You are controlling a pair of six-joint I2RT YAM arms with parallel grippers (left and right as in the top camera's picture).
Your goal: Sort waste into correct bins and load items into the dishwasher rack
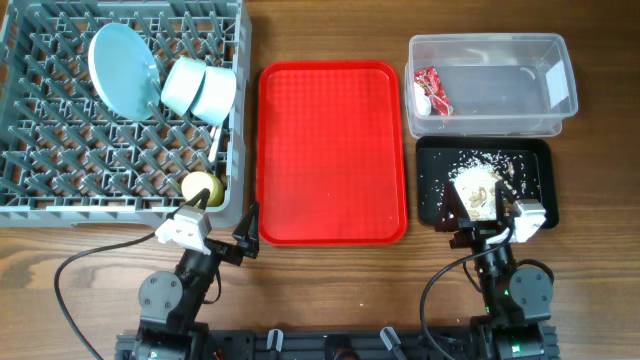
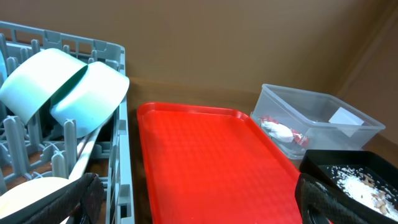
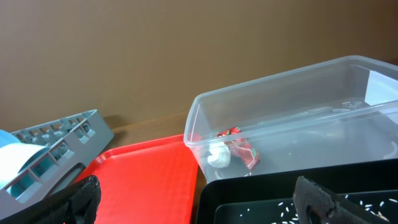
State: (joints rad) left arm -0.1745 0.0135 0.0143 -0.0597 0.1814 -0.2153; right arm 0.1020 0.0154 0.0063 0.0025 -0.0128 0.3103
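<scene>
Large square grey plastic peg rack (image 1: 40,190), left side. In it: pale blue round plate (image 1: 122,68) on edge, two pale green bowls (image 1: 185,85) tipped sideways beside it, small yellow cup (image 1: 200,187) in near-right corner. Clear rectangular plastic tub (image 1: 500,90), long axis left-right. Crumpled red-and-white wrapper (image 1: 433,90) at its left end, lengthwise near-far. Left gripper (image 1: 215,232), right gripper (image 1: 490,222): jaws spread wide, empty.

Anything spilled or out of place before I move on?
Nothing stands out. The wrapper lies in the clear tub, the crumbs are inside the black tray, and the plate and bowls sit in the rack.
</scene>
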